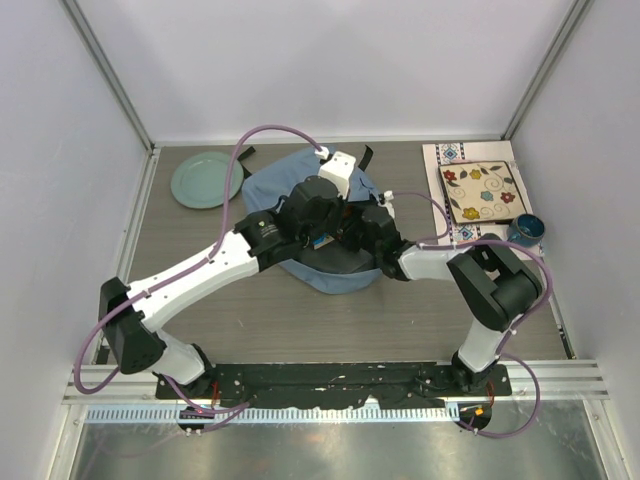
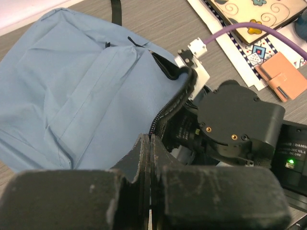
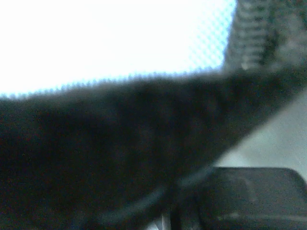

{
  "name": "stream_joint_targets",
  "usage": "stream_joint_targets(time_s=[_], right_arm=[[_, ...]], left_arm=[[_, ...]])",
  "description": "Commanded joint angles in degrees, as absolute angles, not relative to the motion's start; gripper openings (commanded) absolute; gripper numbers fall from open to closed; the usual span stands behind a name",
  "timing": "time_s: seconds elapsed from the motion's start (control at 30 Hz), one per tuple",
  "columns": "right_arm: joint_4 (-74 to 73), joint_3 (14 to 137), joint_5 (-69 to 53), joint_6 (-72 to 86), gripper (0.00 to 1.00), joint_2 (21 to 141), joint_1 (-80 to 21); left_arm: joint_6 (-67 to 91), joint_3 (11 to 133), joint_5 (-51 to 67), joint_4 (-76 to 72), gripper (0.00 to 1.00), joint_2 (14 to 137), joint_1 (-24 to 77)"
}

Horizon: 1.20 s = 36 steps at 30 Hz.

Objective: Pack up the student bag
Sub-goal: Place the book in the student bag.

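Note:
The student bag [image 1: 270,190], a soft light-blue backpack with a dark zipper, lies in the middle of the table under both arms. In the left wrist view my left gripper [image 2: 150,143] is shut on the zipper edge of the student bag [image 2: 72,91] and holds the opening's lip up. The right arm's black wrist [image 2: 235,120] reaches into that opening from the right. The right gripper's fingers are hidden inside the bag. The right wrist view shows only blurred dark lining [image 3: 120,143] and a bright patch above it, so how its jaws stand is unclear.
A pale green plate [image 1: 205,180] sits at the back left. At the back right a patterned mat [image 1: 445,160] carries a flowered book [image 1: 480,192], with a dark blue cup [image 1: 525,231] beside it. A salmon-coloured case [image 2: 283,74] lies on the mat.

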State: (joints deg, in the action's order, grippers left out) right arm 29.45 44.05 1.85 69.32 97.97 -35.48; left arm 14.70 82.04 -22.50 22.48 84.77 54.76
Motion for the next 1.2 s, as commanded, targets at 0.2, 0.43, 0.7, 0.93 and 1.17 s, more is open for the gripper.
stream_joint_targets(time_s=[0.2, 0.43, 0.7, 0.93, 1.17], right_arm=[[28.9, 37.1, 4.1, 62.6, 0.51, 86.6, -35.6], [10.2, 28.4, 14.3, 58.3, 0.58, 65.8, -35.7], [-8.8, 25.7, 29.9, 57.0, 0.65, 45.1, -35.4], [-12.8, 25.2, 33.0, 57.9, 0.69, 40.0, -35.1], [-12.9, 26.9, 32.3, 58.1, 0.71, 43.5, -34.5]], left_arm=[[16.4, 80.1, -22.3, 19.3, 0.00, 83.1, 54.9], [16.7, 80.4, -20.9, 18.5, 0.00, 86.0, 55.0], [20.0, 78.1, -15.5, 17.8, 0.00, 89.3, 55.2], [22.5, 75.1, -8.0, 21.0, 0.48, 90.4, 57.5], [23.7, 71.8, -9.3, 23.0, 0.73, 83.5, 57.8]])
